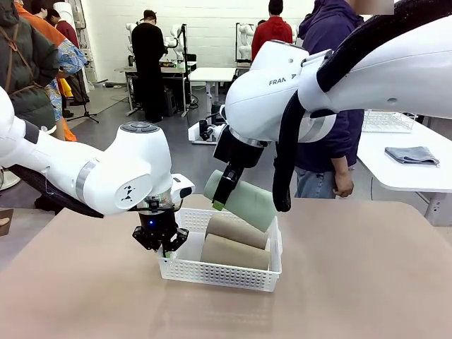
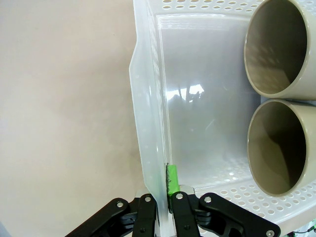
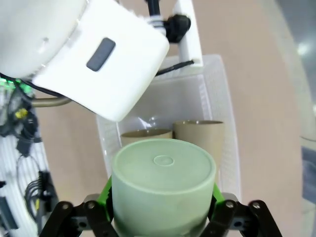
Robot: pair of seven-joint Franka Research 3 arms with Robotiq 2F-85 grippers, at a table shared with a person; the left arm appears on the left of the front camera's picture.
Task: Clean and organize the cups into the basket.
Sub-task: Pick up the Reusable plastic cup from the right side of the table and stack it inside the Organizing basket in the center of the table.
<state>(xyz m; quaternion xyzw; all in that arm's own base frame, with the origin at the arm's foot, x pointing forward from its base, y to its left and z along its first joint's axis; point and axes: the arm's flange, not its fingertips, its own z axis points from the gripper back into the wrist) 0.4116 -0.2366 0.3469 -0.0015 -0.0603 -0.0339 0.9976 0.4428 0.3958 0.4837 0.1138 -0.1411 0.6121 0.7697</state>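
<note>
The white basket [image 1: 233,272] was seen on the tan bench [image 1: 353,282], and it serves here as the landmark. Two beige cups [image 1: 236,244] were laid on their sides inside it, side by side, toward its end away from the left tool, with their open mouths turned toward that tool in the left wrist view. In that view the upper beige cup [image 2: 279,47] and the lower beige cup [image 2: 284,148] were found touching or nearly touching each other, with a bare stretch of basket floor [image 2: 207,108] left between them and the gripped wall.

The left tool [image 1: 161,240] was lowered at the basket's left end. Its fingers were clamped fully together on the basket's thin end wall [image 2: 153,148], one finger outside and one green pad [image 2: 172,180] inside.

The green cup [image 1: 244,201] was held above the basket's far side, tilted, clear of the beige cups beneath it. It was gripped by the right tool [image 1: 220,198], whose fingers were spread wide around the cup's body. In the right wrist view the cup's closed base [image 3: 164,170] was turned toward the camera, with green pads [image 3: 105,190] pressed against both of its sides. The basket and both beige cups were seen directly beyond it.

A person in a dark top [image 1: 328,106] was standing at the bench's far side.
</note>
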